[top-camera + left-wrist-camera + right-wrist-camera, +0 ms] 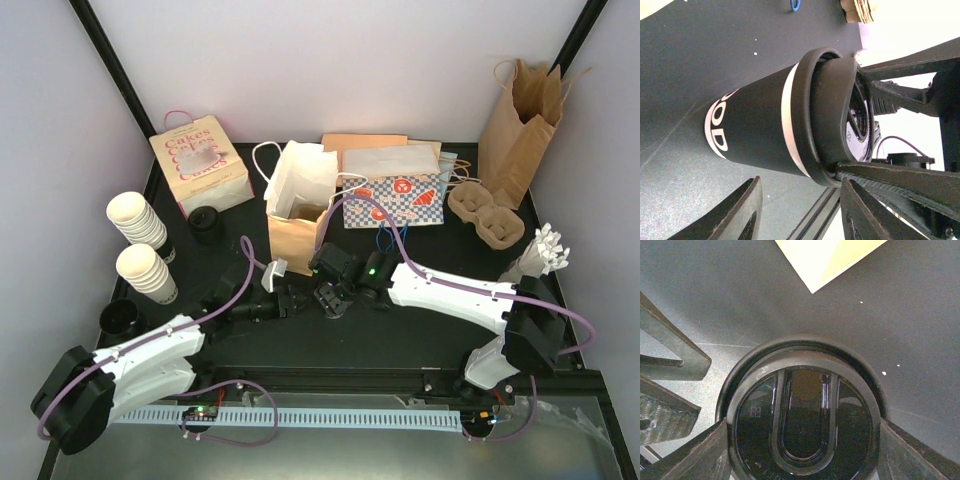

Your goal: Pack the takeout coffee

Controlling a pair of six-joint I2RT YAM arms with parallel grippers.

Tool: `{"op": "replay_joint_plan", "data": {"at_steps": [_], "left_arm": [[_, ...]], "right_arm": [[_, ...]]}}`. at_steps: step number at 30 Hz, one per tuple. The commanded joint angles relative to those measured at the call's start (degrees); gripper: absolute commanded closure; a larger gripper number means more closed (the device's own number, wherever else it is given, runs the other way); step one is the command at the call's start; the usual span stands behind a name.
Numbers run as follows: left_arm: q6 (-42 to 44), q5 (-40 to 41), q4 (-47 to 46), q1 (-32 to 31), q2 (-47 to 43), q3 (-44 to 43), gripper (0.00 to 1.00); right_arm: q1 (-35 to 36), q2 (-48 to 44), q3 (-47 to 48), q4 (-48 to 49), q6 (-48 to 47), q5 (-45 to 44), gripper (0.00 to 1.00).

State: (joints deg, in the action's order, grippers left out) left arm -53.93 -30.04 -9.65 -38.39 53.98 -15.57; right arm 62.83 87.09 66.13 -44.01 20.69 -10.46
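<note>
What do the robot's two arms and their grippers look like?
The left arm and right arm have white shells between black joints, and a purple cable loops along each. A green light glows on the right wrist. The left gripper and right gripper are black, each with two tapered fingers with ribbed inner faces.

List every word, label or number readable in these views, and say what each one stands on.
"Cakes", repeated in pink script, on the handled cake box.
"OD", white letters lying sideways on the takeout coffee; the start of the word curves out of sight.
Small raised marks on its black lid: too faint to read.
Patterned bag: red pictures; any words are too small to read.
</note>
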Motion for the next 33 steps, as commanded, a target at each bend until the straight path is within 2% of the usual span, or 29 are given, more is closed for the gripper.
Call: {"op": "replay_joint_plan", "data": {"at_steps": [1, 5, 9, 17, 22, 33], "left_arm": [[1.5, 1.63, 2.72, -0.36, -1.48, -2.16, 0.54], [1.68, 1.64, 3.36, -0.29, -1.77, -2.11, 0.54], [1.71, 1.67, 3.66, -0.33, -1.93, -1.92, 0.54], [1.9, 1.7, 4.35, -0.3, -2.25, -1.83, 0.54], [1.42, 1.54, 4.13, -0.35, -2.56, -1.39, 0.54], [-2.72, 0.54, -4.47, -2.03, 0.76, 0.67, 0.54]], "right_arm": [[0.14, -1.4, 2.3, -1.0, -0.84, -1.92, 0.29], [0.17, -1.06, 2.85, -1.37, -0.8, -2.12, 0.26], [0.13, -1.0, 3.28, -1.69, -0.65, -2.24, 0.16], [0.11, -1.7, 4.26, -2.37, -1.07, -2.88, 0.1], [0.11, -2.68, 4.27, -2.4, -2.13, -2.67, 0.0], [-1.94, -7.29, 2.39, -0.64, -5.3, 2.58, 0.03]]}}
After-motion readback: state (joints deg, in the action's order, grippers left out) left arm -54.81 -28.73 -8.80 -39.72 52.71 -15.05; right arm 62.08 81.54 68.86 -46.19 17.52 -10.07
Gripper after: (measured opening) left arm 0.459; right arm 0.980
